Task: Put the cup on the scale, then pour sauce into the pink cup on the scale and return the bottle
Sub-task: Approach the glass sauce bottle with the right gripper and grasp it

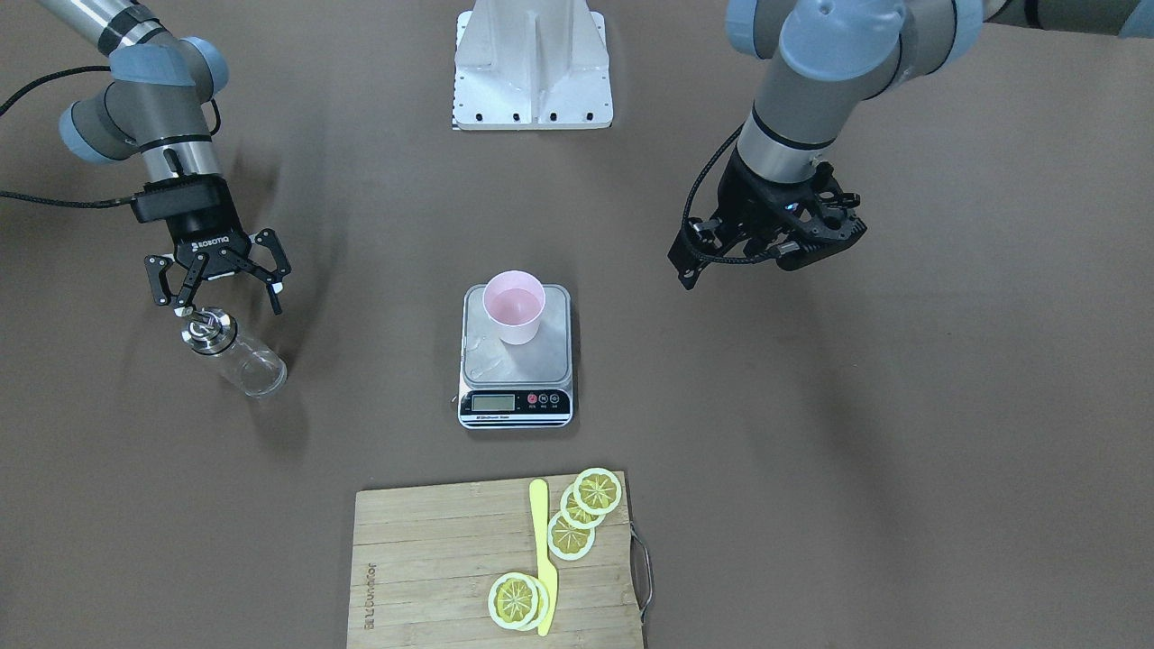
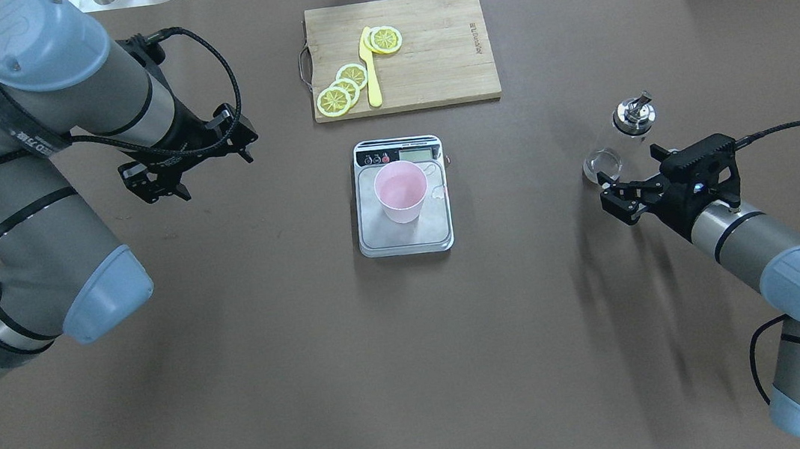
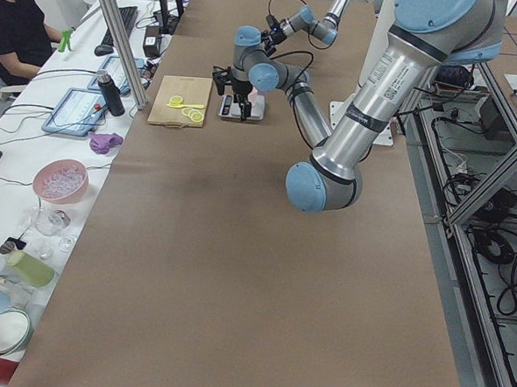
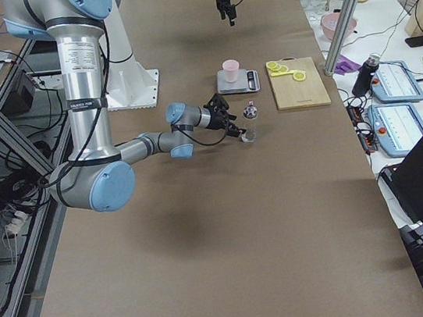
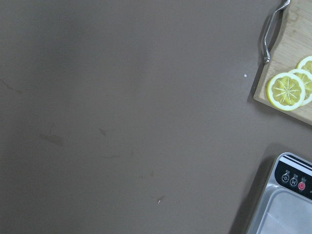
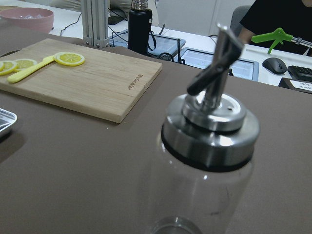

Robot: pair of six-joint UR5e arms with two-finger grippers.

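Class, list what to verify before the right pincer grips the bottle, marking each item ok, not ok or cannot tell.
1. Cup upright on the scale: ok.
2. Bottle upright on the table: ok.
3. Right pincer open and close to the bottle: ok.
4. Left pincer away from the scale: ok.
5. Sauce inside the bottle: cannot tell.
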